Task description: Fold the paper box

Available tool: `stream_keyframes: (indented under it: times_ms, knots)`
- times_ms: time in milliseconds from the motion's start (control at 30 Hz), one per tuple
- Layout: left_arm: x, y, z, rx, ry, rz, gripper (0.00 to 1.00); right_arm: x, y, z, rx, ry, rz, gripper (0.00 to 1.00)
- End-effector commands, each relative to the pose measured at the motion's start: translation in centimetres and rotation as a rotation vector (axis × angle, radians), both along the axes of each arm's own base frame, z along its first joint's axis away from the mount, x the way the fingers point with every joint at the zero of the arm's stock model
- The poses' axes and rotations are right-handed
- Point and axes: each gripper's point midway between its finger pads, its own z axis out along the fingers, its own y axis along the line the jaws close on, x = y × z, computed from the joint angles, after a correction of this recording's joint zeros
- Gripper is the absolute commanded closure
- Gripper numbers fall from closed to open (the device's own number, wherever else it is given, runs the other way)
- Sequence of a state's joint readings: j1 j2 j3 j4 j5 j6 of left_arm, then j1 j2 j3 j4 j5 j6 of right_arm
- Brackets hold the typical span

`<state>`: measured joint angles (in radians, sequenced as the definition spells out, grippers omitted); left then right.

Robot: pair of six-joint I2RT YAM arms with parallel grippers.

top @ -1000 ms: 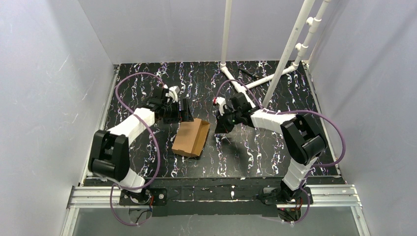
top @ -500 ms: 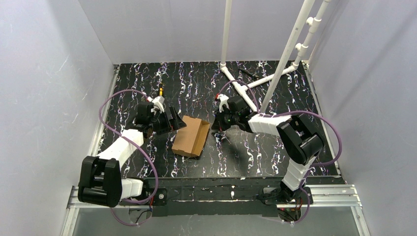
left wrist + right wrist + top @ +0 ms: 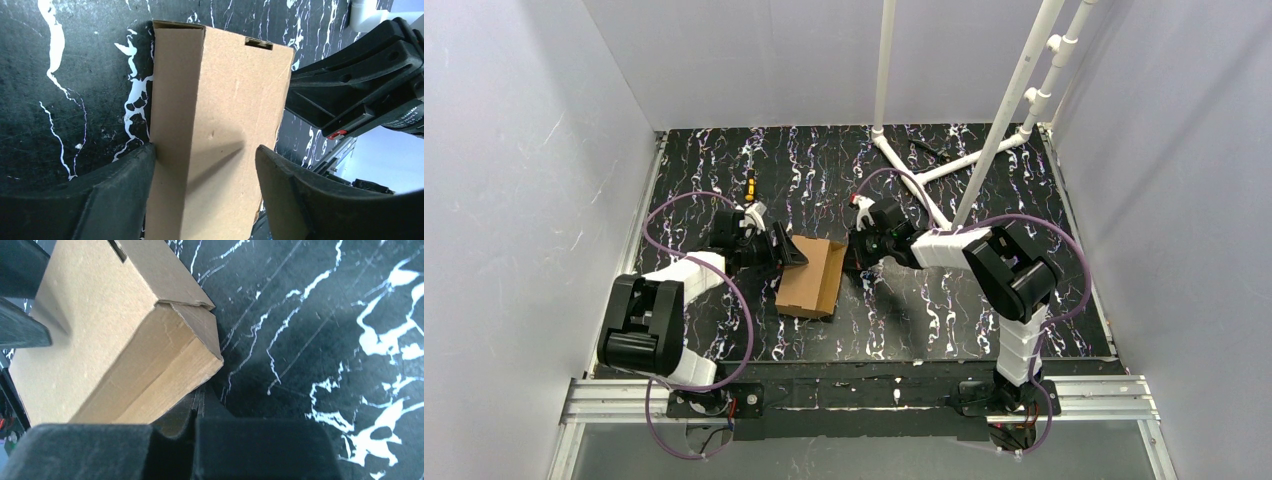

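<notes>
The paper box (image 3: 809, 280) is a small brown cardboard box lying on the black marbled table. My left gripper (image 3: 786, 252) stands at its far left end. In the left wrist view the box (image 3: 225, 90) runs between the wide-apart jaws of the left gripper (image 3: 205, 152). The left finger (image 3: 125, 190) touches the box's side, while the right finger (image 3: 300, 200) hovers over its other edge. My right gripper (image 3: 856, 252) is at the box's far right corner. Its fingertips (image 3: 199, 397) are shut together with nothing between them, right against the box's (image 3: 115, 330) side wall.
A white pipe frame (image 3: 934, 170) stands on the back right of the table. A small orange-and-black object (image 3: 749, 183) lies at the back left. Grey walls close in both sides, and a metal rail (image 3: 854, 395) runs along the near edge.
My left gripper has swung in onto the box's left end and its jaws have narrowed. My right gripper has moved left up to the box's corner and closed fully.
</notes>
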<state>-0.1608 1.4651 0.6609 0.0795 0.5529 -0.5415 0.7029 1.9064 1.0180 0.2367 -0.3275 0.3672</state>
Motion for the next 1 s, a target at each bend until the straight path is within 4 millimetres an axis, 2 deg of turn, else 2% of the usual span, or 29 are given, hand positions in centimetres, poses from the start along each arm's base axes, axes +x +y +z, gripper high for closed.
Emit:
stream_keyframes:
  times_ms: [0,67,133,233,367,467,667,867,967]
  knots:
    - [0.4,-1.0,1.2,-0.057,-0.007,-0.034,0.33,1.0,1.8,1.2,-0.005,-0.057,0.026,0.99]
    - [0.3,-1.2,1.2,-0.059,-0.005,-0.039,0.35,1.3,2.3,1.3,-0.036,-0.086,0.044,0.99]
    - [0.3,-1.3,1.1,-0.061,0.0,-0.041,0.43,1.4,2.8,1.2,-0.069,-0.113,0.071,0.99]
    - [0.2,-1.7,0.9,-0.066,0.014,-0.053,0.46,1.1,3.9,1.0,-0.143,-0.172,0.133,0.99]
    - [0.2,-2.3,0.4,-0.064,0.035,-0.066,0.47,-0.1,4.3,-0.5,-0.275,-0.232,0.215,0.99]
    - [0.3,-2.7,0.3,-0.058,0.037,-0.07,0.47,-0.4,4.5,-0.8,-0.317,-0.275,0.245,0.99]
    - [0.5,-1.8,0.0,-0.006,0.04,-0.013,0.45,0.4,2.9,-0.9,-0.395,-0.323,0.239,0.99]
    - [1.0,-0.8,1.1,0.0,0.009,0.049,0.4,1.4,1.0,0.1,-0.404,-0.345,0.223,0.97]
    - [1.4,0.2,1.9,0.01,-0.015,0.094,0.31,1.6,0.1,-0.1,-0.408,-0.332,0.219,0.96]
